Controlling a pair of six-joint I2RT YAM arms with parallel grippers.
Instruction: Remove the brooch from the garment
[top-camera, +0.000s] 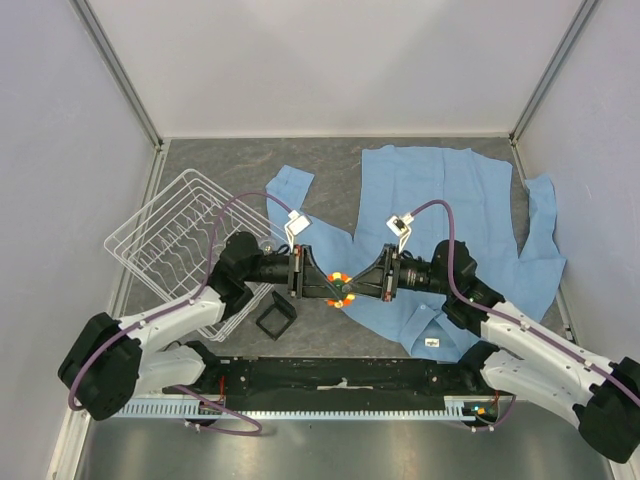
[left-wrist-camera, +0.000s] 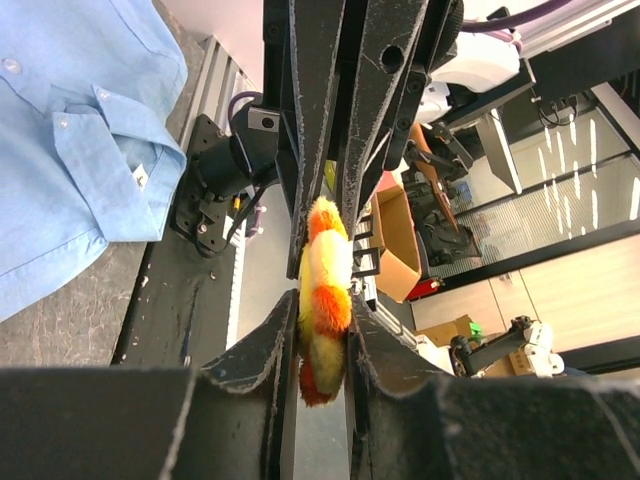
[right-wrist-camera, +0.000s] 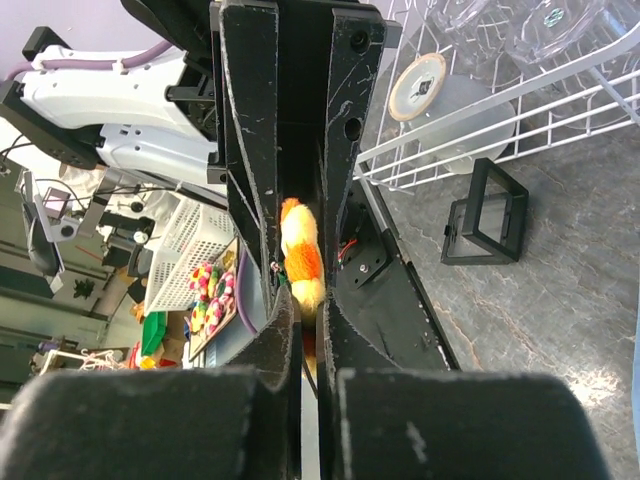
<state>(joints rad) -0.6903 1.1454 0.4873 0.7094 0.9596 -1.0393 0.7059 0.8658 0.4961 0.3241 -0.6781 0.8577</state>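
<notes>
While large light blue collared thin-cloth shirt (top-camera: 450, 200) is spread flat toward 2 o'clock on grey table (top-camera: 250, 165), nothing of it is gripped. Left gripper (left-wrist-camera: 322, 325), reaching from 9 o'clock, is closed partway on small round fuzzy orange-yellow flower brooch (left-wrist-camera: 325, 270). Right gripper (right-wrist-camera: 308, 300), from 3 o'clock, is pinched almost shut on opposite edge. Brooch is held aloft at centre, no cloth seen around it. Risk: brooch dropped if both grips are released together, or torn if pulled apart.
</notes>
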